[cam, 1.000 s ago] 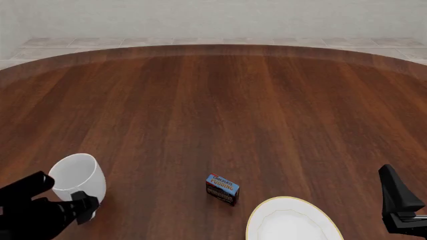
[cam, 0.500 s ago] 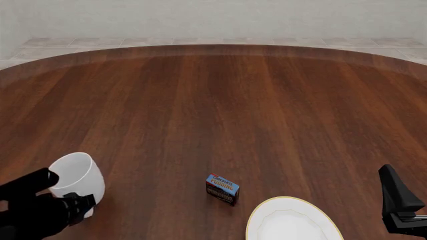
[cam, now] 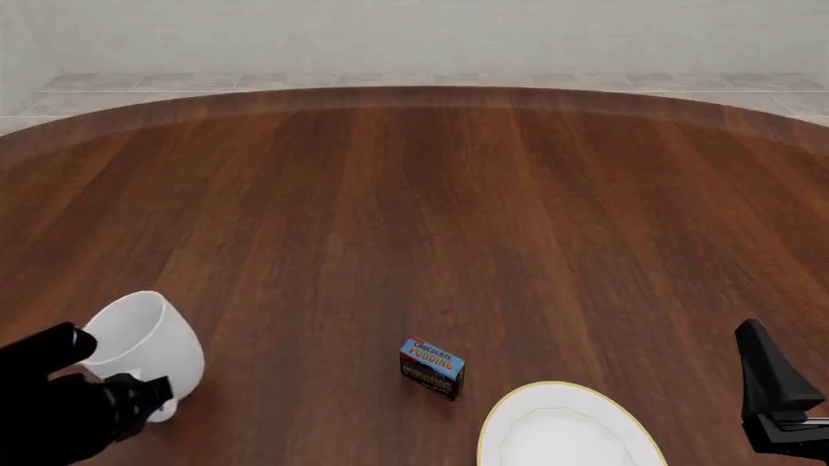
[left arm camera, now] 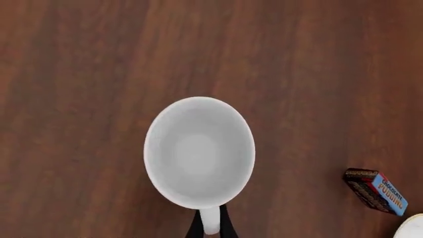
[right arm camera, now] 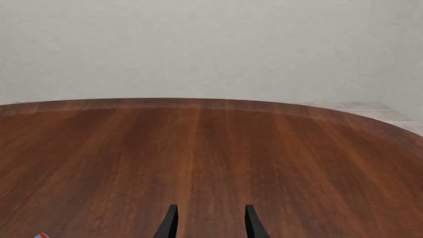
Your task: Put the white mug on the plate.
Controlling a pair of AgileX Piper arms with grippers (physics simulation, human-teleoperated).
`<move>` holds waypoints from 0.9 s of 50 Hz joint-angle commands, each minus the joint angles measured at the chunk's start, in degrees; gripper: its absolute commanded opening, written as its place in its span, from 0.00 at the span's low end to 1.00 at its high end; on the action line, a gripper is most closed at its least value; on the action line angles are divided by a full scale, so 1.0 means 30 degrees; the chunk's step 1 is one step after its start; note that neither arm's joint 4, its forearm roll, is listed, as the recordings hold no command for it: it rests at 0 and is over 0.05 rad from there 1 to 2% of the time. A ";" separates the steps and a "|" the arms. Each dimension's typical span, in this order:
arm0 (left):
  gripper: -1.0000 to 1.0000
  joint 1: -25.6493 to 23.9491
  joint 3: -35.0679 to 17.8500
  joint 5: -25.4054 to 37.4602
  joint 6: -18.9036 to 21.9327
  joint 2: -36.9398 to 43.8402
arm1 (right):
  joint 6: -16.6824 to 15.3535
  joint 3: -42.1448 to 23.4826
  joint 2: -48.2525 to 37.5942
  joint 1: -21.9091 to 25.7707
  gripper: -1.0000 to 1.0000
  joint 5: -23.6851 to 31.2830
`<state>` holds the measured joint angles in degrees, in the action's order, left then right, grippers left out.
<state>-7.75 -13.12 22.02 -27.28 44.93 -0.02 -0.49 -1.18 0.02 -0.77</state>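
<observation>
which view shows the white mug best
The left wrist view: it looks straight down into the white mug, showing its whole rim, inside and the handle pinched by the left gripper. The front view shows the mug from the side, partly behind the black arm. The right wrist view shows only table and wall.

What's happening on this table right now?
The left gripper is shut on the handle of the white mug, holding it upright at the near left of the table. The plate sits bare at the near right, with a small pudding box between them. The right gripper is open and holds nothing.
</observation>
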 commanded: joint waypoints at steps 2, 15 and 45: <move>0.00 -0.0720 -0.0975 0.2789 0.0516 -0.2795 | 0.0002 0.0017 -0.0056 -0.0009 1.00 -0.0021; 0.00 -0.1842 -0.2309 0.5489 0.0950 -0.5341 | -0.0002 0.0016 -0.0056 -0.0009 1.00 -0.0021; 0.00 -0.8044 -0.4036 0.4816 -0.1030 -0.3917 | 0.0003 0.0017 -0.0055 -0.0007 1.00 -0.0021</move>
<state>-26.39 -24.15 37.57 -29.47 31.61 -0.02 -0.49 -1.18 0.02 -0.77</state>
